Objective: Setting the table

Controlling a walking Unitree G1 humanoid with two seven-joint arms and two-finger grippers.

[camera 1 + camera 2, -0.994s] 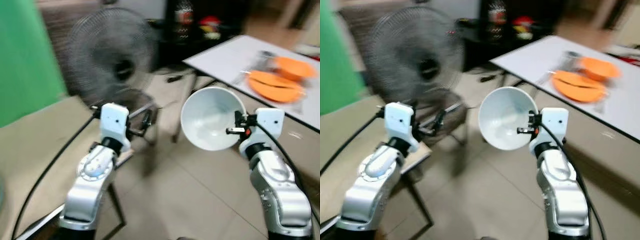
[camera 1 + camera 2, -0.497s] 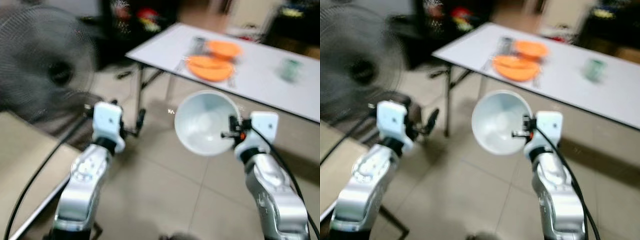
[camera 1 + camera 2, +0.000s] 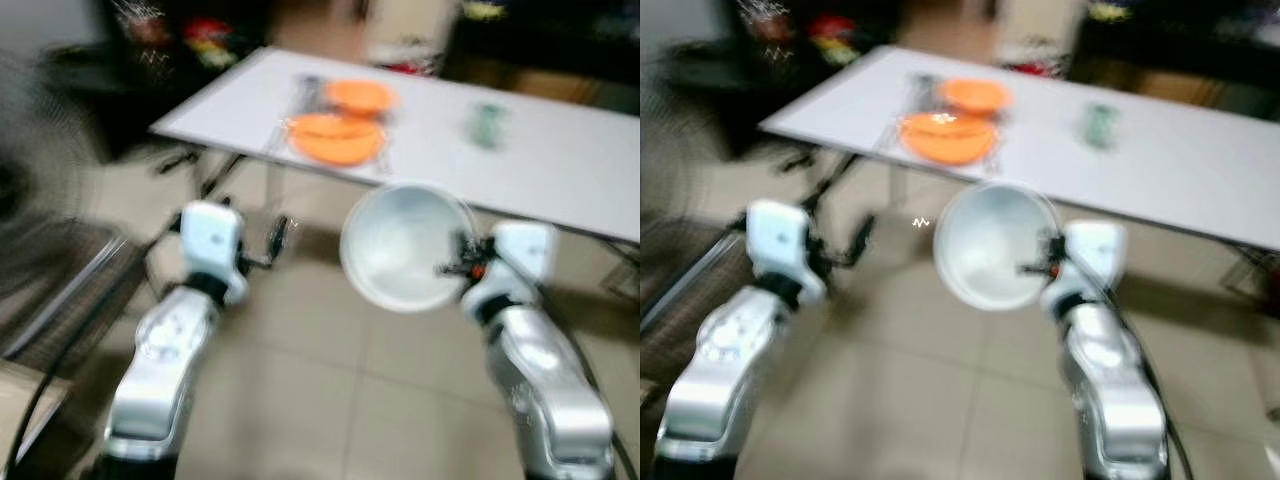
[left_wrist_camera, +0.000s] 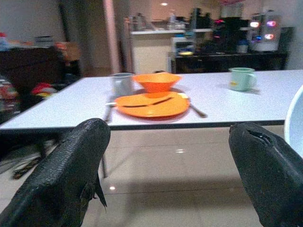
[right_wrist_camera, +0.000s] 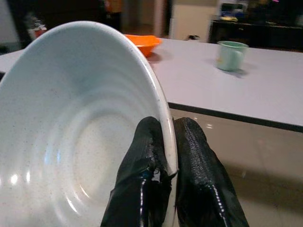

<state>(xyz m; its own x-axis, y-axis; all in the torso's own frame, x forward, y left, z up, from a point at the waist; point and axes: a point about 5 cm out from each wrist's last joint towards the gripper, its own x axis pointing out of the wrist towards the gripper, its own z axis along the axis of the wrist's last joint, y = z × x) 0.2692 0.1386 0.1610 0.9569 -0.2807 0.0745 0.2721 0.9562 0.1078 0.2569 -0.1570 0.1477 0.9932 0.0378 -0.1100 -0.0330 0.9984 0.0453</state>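
**Bowl in hand, now facing the set surface**

Turning has swung my view: the fan that sat to my left a second ago has slid to the edge of sight, and the white surface [image 3: 560, 170] now lies straight ahead, though everything is blurred as I move. The white bowl [image 3: 405, 245] has kept its place in my right tool [image 5: 165, 156], whose two fingers are closed on the rim, one inside and one outside, holding it tipped on edge in the air, short of the near edge.

My left tool [image 4: 170, 161] is spread wide with nothing between its fingers, held out at my left.

On the surface I can see an orange plate [image 4: 151, 105] with cutlery on and beside it, an orange bowl [image 4: 156, 81] just behind it, a grey cup [image 4: 121, 84] next to that, and a green mug [image 4: 242, 78] well apart, further along.

I judge the carry is nearly done; what remains is closing in and setting the bowl down level on a bare stretch.
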